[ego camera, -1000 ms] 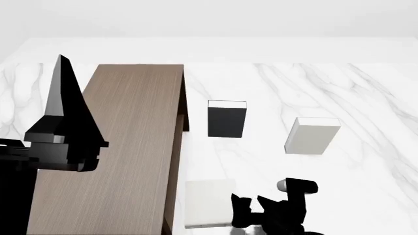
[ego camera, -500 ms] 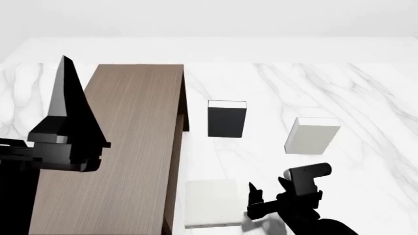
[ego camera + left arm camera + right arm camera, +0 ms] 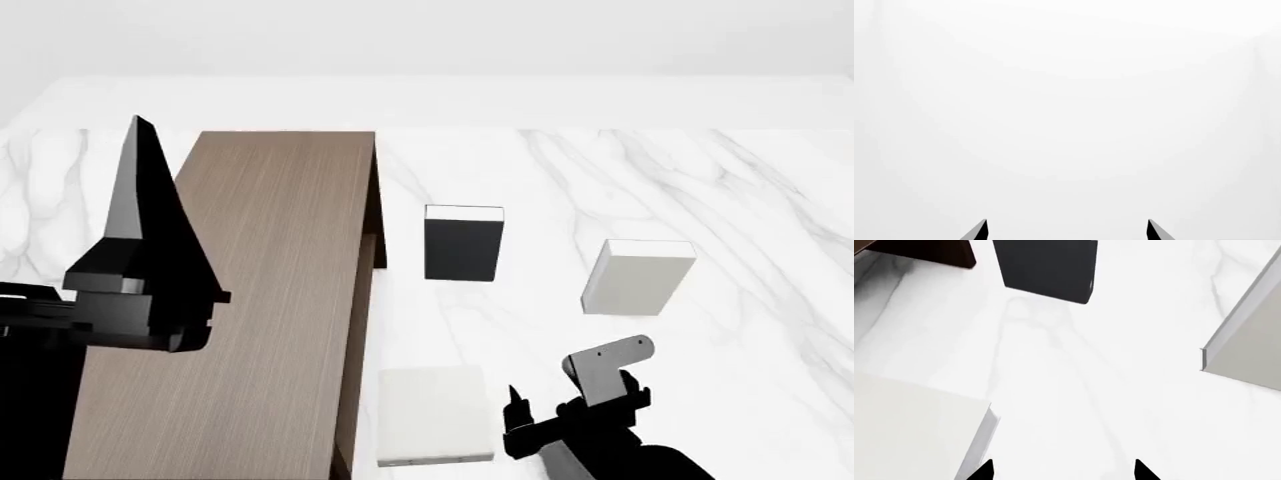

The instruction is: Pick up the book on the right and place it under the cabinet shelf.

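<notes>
The book (image 3: 430, 412) is lying flat on the worktop (image 3: 747, 380), just beside the foot of the cabinet shelf (image 3: 254, 300). Its long side is pointing away from the robot. The right fingers (image 3: 1062, 470) are sitting just to its right - spread apart, holding nothing - and are much nearer than the left fingers (image 3: 1066, 231), which are spread too and pointing up. The cabinet top is hiding the space under it.

No readable text, labels, brands, numbers or signs anywhere: plain covers, bare wood grain, unmarked marble.
</notes>
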Controlling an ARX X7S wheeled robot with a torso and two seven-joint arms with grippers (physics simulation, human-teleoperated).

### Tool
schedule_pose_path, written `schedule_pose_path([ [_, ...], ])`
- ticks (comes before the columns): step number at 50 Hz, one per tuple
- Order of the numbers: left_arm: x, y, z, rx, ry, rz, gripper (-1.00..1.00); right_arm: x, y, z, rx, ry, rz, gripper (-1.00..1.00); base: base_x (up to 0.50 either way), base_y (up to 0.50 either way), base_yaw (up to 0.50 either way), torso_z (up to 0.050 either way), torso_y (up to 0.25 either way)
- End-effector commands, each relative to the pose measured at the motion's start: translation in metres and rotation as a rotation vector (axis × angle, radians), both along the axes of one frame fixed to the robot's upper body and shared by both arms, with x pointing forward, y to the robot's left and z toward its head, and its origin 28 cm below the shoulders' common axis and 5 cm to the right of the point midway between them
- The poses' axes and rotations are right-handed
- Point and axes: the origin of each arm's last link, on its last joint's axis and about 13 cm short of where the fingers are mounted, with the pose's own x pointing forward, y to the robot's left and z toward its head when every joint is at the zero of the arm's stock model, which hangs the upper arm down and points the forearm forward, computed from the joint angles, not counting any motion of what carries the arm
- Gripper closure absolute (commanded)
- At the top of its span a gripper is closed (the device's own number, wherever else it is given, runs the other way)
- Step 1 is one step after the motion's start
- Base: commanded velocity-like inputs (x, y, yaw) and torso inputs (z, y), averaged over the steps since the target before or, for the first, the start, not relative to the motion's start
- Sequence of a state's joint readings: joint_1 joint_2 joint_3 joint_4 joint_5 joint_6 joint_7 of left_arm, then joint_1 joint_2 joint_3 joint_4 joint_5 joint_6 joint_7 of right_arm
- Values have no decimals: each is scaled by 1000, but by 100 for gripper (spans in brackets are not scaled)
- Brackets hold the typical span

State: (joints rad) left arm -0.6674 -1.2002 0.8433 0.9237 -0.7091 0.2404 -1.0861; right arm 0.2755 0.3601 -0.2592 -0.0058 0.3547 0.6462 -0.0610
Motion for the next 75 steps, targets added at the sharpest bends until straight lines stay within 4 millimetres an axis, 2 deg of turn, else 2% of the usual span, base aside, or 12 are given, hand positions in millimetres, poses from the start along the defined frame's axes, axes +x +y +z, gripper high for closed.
schedule_pose_path([
  [1, 0, 0, 0, 2, 1, -2, -100, 1, -1, -6, -25, 18, 11, -100, 0, 0, 0, 0, 0],
  [38, 0, -1, 0, 3, 3, -4, -100, 11, 11, -30, -87, 78, 65, -100, 0, 0, 0, 0, 0],
  [59, 2, -1, -1, 3, 6, 0, -100, 14, 28, -26, -105, 75, 142, -100, 0, 0, 0, 0, 0],
  [75, 1, 0, -1, 0, 3, 2, -100, 18, 40, -33, -101, 99, 199, -100, 0, 0, 0, 0, 0],
])
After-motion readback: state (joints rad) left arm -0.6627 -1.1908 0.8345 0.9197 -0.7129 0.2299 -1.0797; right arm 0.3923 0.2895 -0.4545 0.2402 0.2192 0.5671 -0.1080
